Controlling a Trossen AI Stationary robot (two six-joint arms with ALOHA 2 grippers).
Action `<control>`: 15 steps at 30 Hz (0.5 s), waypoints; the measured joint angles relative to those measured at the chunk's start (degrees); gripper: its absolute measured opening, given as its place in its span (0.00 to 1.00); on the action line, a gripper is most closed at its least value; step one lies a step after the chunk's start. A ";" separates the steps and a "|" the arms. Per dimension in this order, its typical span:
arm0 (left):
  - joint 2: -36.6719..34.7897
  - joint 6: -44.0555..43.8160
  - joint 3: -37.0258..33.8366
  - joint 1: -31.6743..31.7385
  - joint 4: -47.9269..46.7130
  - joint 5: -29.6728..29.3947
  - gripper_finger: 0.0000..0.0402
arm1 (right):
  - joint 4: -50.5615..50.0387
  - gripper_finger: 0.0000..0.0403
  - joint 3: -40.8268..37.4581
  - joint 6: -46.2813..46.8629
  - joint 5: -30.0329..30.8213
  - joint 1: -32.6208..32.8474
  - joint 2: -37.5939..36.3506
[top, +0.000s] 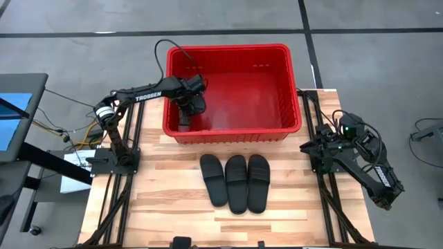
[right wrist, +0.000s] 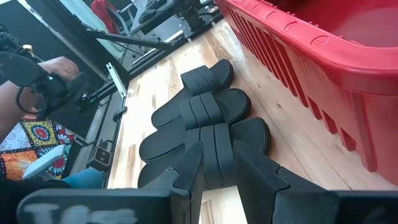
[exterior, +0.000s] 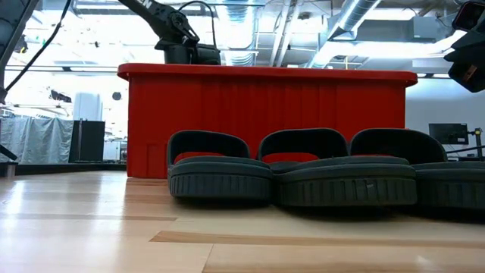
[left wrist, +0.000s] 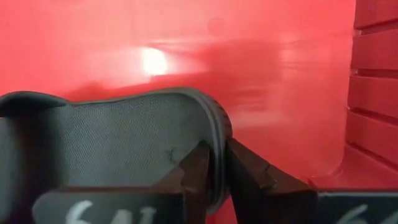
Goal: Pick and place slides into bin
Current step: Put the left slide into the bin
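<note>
Red bin (top: 291,83) held the left gripper (left wrist: 214,177), jaws pinching one slide (left wrist: 124,137) just above its floor; early release could bounce it, three slides (top: 235,181) waited on the tabletop (top: 166,200).

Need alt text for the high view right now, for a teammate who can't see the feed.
Overhead: the left arm's tool holds a black slip-on sandal inside the large red plastic crate, near its left wall. Three matching black sandals lie side by side on the wooden table in front of the crate; the right arm's tool waits at the table's right edge.
</note>
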 joint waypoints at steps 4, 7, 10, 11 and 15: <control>0.00 -1.93 0.00 -0.01 -0.31 -0.71 0.15 | 0.02 0.19 0.00 0.00 0.00 0.01 0.00; 0.00 -2.60 0.00 -0.06 -1.32 -2.13 0.20 | 0.01 0.19 0.00 0.00 0.00 0.01 0.00; 0.00 -3.78 0.00 -0.06 -1.29 -2.78 0.25 | 0.00 0.19 0.00 0.01 0.00 0.00 -0.01; 0.00 -3.92 0.00 -0.06 -1.29 -2.88 0.27 | 0.00 0.19 0.00 -0.01 0.00 -0.01 0.00; 0.00 -3.96 0.00 -0.04 -1.27 -3.08 0.33 | 0.00 0.19 0.00 0.00 0.00 0.01 0.00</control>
